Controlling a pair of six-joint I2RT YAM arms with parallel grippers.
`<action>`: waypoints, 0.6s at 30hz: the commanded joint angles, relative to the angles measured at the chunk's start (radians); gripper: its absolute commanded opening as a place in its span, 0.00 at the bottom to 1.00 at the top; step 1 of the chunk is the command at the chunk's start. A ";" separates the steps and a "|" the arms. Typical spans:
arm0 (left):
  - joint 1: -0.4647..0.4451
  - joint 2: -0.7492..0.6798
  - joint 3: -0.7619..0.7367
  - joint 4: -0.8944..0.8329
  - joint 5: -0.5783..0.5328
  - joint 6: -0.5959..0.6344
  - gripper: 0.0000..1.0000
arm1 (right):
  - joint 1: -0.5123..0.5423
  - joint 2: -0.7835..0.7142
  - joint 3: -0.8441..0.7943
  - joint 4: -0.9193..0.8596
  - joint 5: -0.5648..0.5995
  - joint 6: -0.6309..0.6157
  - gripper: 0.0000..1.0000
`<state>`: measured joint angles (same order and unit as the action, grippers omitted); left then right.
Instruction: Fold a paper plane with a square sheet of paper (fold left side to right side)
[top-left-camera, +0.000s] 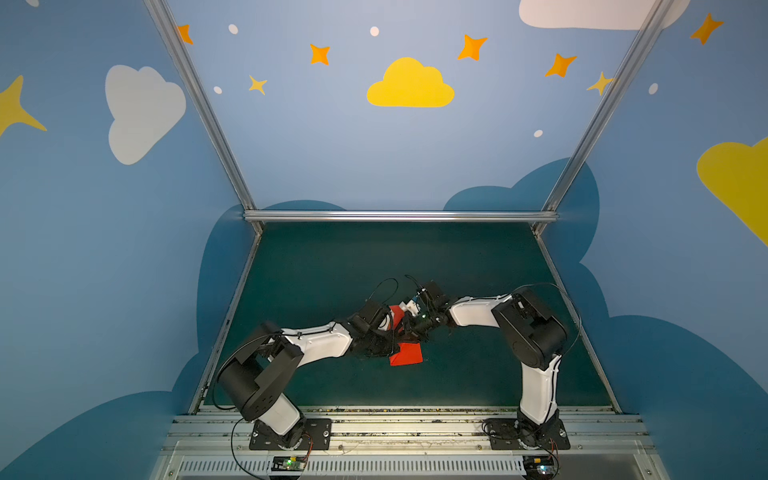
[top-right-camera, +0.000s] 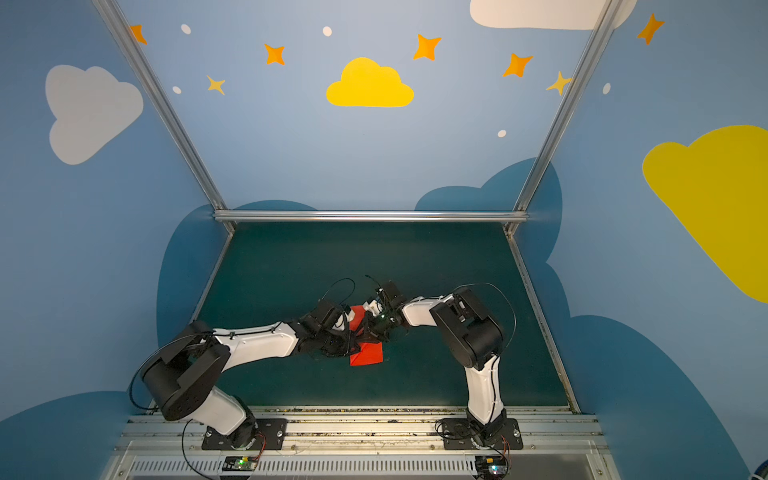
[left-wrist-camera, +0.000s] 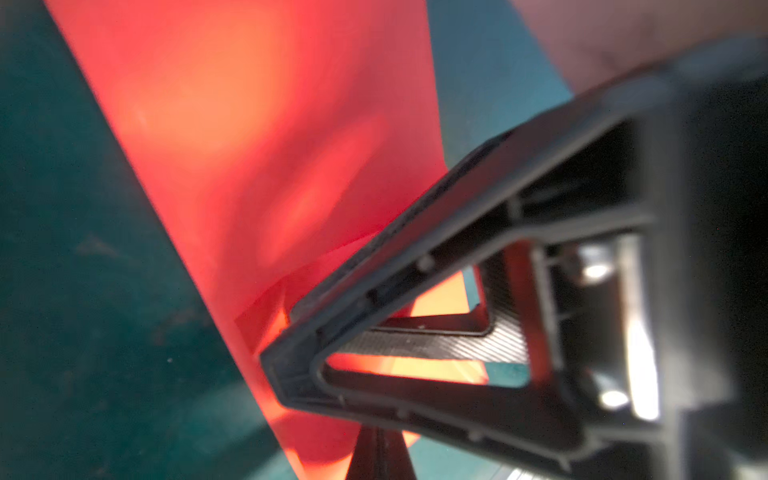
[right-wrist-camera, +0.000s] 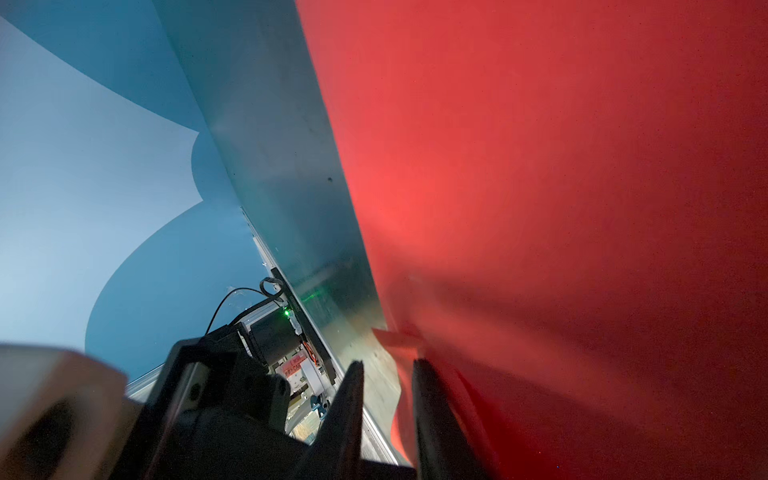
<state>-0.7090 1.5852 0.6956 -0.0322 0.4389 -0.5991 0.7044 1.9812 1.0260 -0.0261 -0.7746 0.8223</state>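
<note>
**While both arms meet mid-table, red sheet stands part-lifted**

Where the two wrists crowd together at the ctr of the dark green table mat (top-left-camera: 374, 257), the thin bright-red square sheet of paper (top-left-camera: 406, 354) sits btwn and just in front of them. In both top views it shows as two patches: a four-cornered piece lying on the mat toward the robot's side, w/ a darker fold along one edge, and a smaller bit raised btwn the wrists. From the left wrist cam the sheet (left-wrist-camera: 249, 145) rises off the mat and glows orange where light comes through, w/ a crease low down. From the right wrist cam it fills most of the view as a plain matte red wall (right-wrist-camera: 540, 208), w/ a small turned-over tab at its edge.

Tools: the left gripper (left-wrist-camera: 378, 453) is closed tight. Red shows on either side of its tip, so it looks pinched on the sheet. The right gripper (right-wrist-camera: 388, 368) stands narrowly apart, w/ the paper's edge in the gap and one finger (right-wrist-camera: 432, 415) against the red face.

Writing: a small red-and-white label (right-wrist-camera: 293, 370) on the electronics by the arm base, too blurred to read.
</note>
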 joint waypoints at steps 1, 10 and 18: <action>-0.003 0.017 -0.029 0.015 -0.004 0.007 0.04 | 0.013 0.013 -0.044 -0.101 0.073 -0.005 0.25; -0.004 -0.003 -0.092 0.048 -0.013 -0.017 0.04 | 0.012 0.010 -0.056 -0.100 0.077 -0.005 0.25; -0.046 -0.047 -0.149 0.054 -0.021 -0.060 0.04 | 0.012 0.007 -0.070 -0.095 0.084 0.000 0.25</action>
<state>-0.7300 1.5532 0.5903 0.0669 0.4290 -0.6342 0.7052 1.9736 1.0054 -0.0048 -0.7685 0.8230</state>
